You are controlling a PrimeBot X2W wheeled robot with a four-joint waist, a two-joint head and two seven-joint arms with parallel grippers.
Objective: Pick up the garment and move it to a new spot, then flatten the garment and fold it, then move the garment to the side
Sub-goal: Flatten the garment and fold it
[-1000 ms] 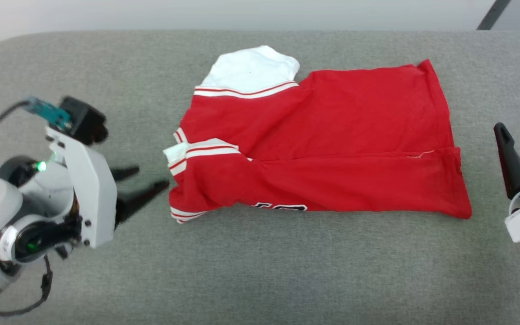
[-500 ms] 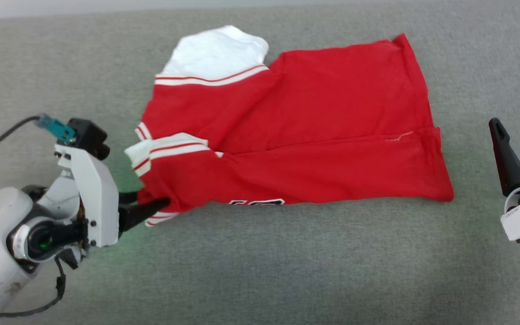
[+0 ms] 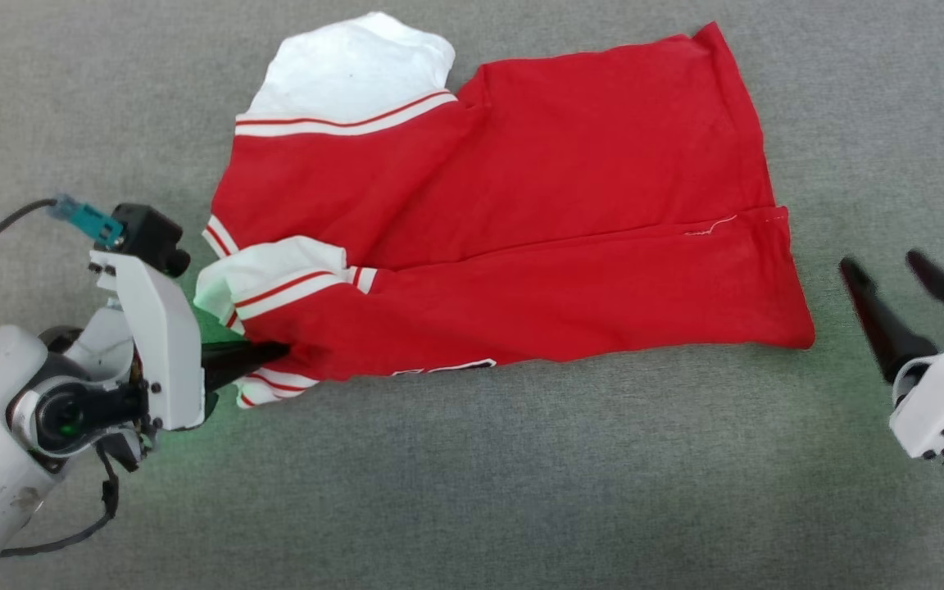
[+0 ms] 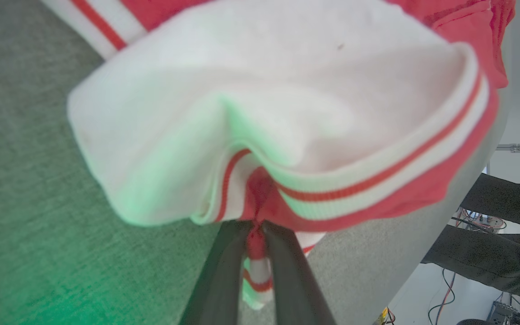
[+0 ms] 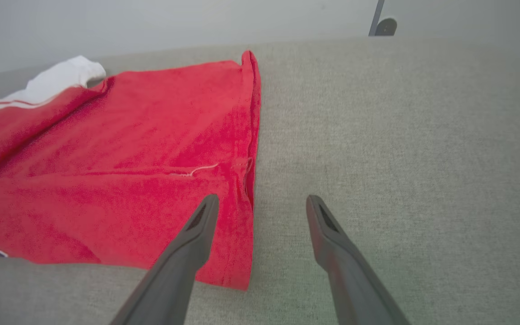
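Grey cloth covers the counter (image 3: pixel 472 492), and the garment (image 3: pixel 521 246) lies folded across the middle and top of the head view. It looks light, soft and limp; raised by one corner it would likely sag and unfold. Its lower left edge, by the striped trim (image 3: pixel 275 381), is clamped in the left pincer (image 3: pixel 275 354); the right pincer (image 3: pixel 882 264) gapes empty beside the right hem (image 3: pixel 775 213), a sensible second hold. The numerals (image 3: pixel 443 369) are mostly tucked under; how many layers are pinched, I cannot tell.

left gripper (image 3: pixel 279 352): advanced, closed on garment (image 3: pixel 521 205) corner | right gripper (image 3: pixel 880 260): tilted leftward | head camera: dipped forward
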